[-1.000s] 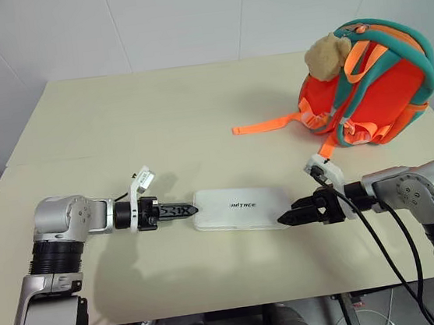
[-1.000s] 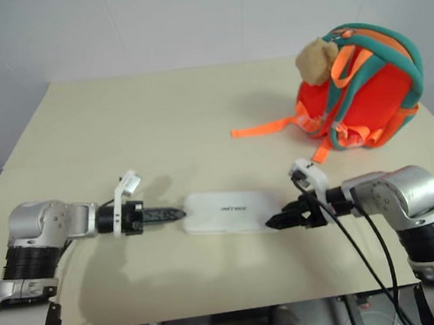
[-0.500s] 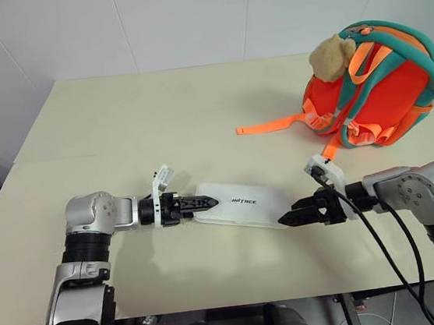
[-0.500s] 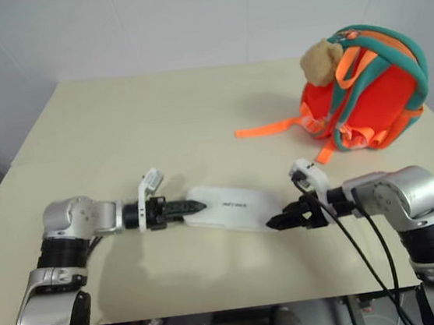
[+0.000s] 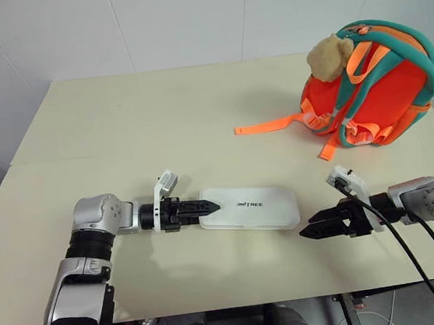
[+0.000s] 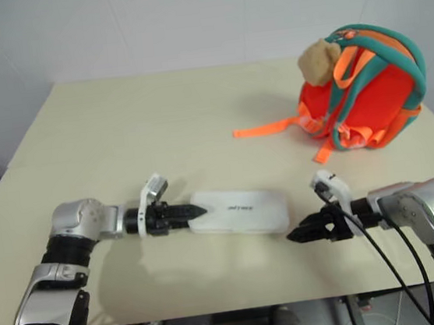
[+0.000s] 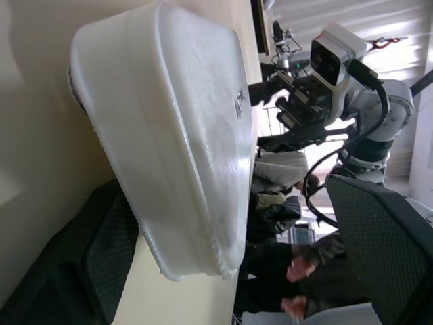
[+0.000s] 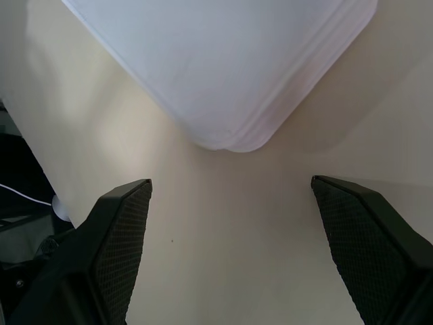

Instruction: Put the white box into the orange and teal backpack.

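While the spread left gripper [image 5: 206, 207] touches the white box's [image 5: 253, 207] end, the spread right gripper [image 5: 313, 231] hangs just beside it, bare table [image 5: 157, 122] reaching the backpack [image 5: 369, 86].

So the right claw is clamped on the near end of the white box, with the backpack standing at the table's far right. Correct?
Not quite. The right claw is open and clear of the white box, with bare table between its fingers in the right wrist view. The orange and teal backpack does stand at the table's far right.

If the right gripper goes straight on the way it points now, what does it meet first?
Most likely the near corner of the flat white box; the open right gripper points at it across bare table.
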